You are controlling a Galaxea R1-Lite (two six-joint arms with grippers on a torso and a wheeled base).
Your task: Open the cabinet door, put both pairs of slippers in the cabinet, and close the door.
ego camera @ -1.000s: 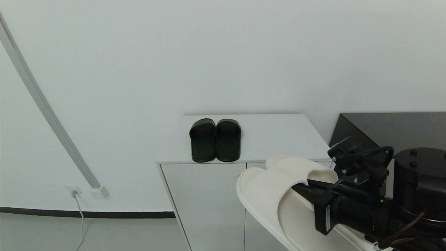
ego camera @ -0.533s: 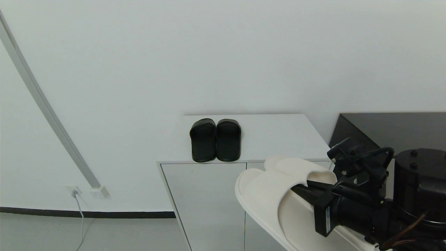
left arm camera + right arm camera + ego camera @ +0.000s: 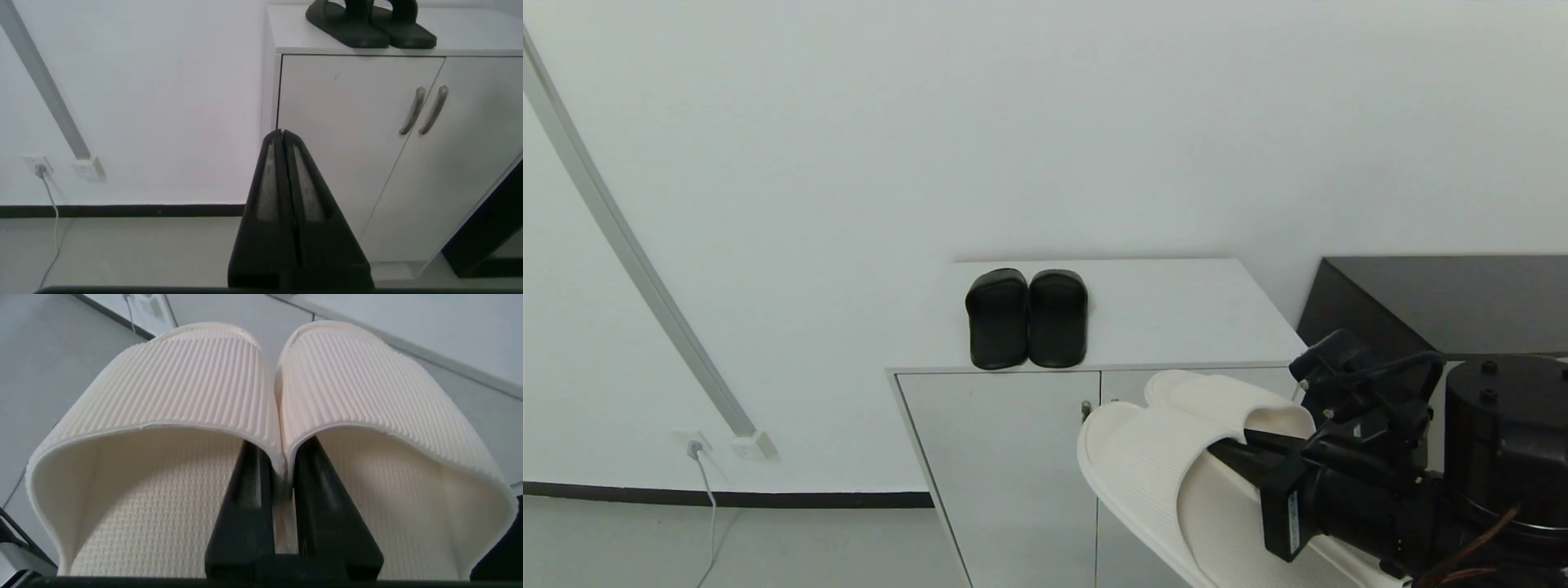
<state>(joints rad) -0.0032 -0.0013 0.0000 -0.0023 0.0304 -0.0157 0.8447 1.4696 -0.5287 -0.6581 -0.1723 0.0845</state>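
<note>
A pair of black slippers (image 3: 1027,318) stands side by side on top of the white cabinet (image 3: 1160,310), near its front edge; the left wrist view shows the black slippers (image 3: 372,18) too. Both cabinet doors (image 3: 1005,474) are closed, with two metal handles (image 3: 425,109) at the middle seam. My right gripper (image 3: 282,469) is shut on a pair of white slippers (image 3: 270,408), one finger inside each slipper, pinching their inner walls together. It holds the white slippers (image 3: 1176,457) in front of the right door. My left gripper (image 3: 283,143) is shut, empty, low and left of the cabinet.
A dark table (image 3: 1445,294) stands right of the cabinet. On the wall to the left are a slanted grey conduit (image 3: 629,245) and a socket with a plugged cable (image 3: 698,451). Bare floor (image 3: 727,543) lies left of the cabinet.
The whole head view has shifted a little, so the cabinet top sits higher in the picture and the handles show. The right gripper still holds the white slippers in about the same place.
</note>
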